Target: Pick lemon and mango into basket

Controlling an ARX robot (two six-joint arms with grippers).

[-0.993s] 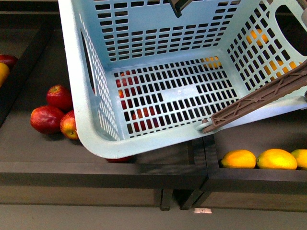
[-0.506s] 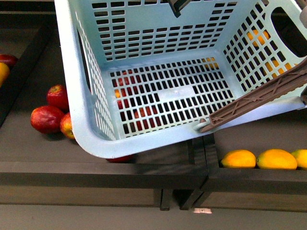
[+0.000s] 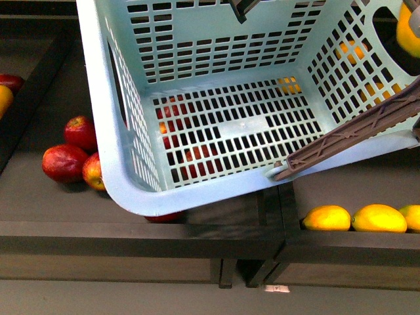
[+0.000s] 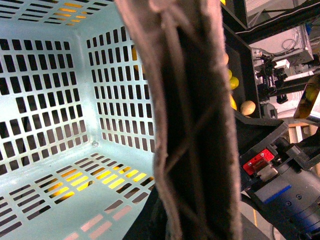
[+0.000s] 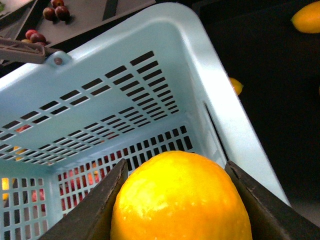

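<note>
Right tool (image 5: 177,212) — clamping mango (image 5: 180,190), basket (image 5: 150,65) below

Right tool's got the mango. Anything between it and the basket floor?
Nothing visible. The right wrist view looks past the mango, held in the right tool, into the open basket; its floor is bare and the brown handle sits off at the rim.

Light in the front view was even and fairly bright, the pale basket (image 3: 197,59) crisp against dim shelves (image 3: 131,239), with soft shadow beneath. In the left wrist view the near handle (image 4: 190,125) was blurred. In the right wrist view the mango (image 5: 180,200) glared saturated yellow before the pale blue basket.
</note>
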